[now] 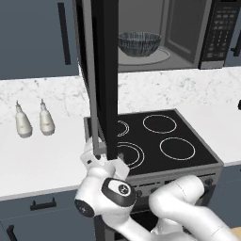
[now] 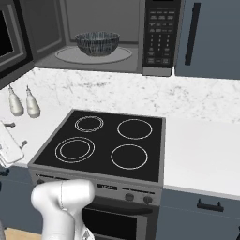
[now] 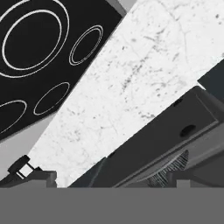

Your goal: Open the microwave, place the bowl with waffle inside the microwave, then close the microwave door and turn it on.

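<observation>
Bowl (image 1: 139,43) already in microwave (image 2: 103,37); door (image 1: 104,80) should be swung shut w/ steady push, pincer width can't be told.

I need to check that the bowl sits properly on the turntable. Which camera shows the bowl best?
The right base view: the bowl stands whole and unobstructed on the glass turntable inside the open microwave. The left base view shows it too, about as large, beside the open microwave door. The hand view catches just a streaked sliver.
</observation>
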### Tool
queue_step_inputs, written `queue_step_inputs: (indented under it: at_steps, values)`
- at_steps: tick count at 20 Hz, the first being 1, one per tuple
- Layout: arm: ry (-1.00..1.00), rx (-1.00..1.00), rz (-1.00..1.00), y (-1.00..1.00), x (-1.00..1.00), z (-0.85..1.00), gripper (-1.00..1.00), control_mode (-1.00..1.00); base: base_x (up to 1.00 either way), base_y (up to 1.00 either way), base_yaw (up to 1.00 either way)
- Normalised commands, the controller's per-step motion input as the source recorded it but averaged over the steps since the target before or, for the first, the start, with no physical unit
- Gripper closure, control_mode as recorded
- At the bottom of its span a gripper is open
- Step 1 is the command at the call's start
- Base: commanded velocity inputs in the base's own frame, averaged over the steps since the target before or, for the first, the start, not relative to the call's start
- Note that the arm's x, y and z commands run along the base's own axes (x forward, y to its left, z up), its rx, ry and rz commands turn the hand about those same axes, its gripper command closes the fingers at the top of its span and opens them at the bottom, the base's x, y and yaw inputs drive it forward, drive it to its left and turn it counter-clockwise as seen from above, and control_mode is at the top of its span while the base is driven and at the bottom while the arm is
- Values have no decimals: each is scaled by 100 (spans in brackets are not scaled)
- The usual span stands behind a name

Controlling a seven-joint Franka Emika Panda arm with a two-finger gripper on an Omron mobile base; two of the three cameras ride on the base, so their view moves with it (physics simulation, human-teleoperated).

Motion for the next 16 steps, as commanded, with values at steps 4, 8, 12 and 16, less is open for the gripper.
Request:
queue_step_inputs:
  at_steps: [4, 8, 12, 16]
  values:
    - [-24, -9, -13, 100, 0, 0, -100, -100, 0, 0, 0]
    - [-22, -11, -13, 100, 0, 0, -100, -100, 0, 0, 0]
    - [-20, -12, -12, 100, 0, 6, 100, -100, 0, 0, 0]
    - [-21, -6, -8, 85, 0, 36, 100, -100, 0, 0, 0]
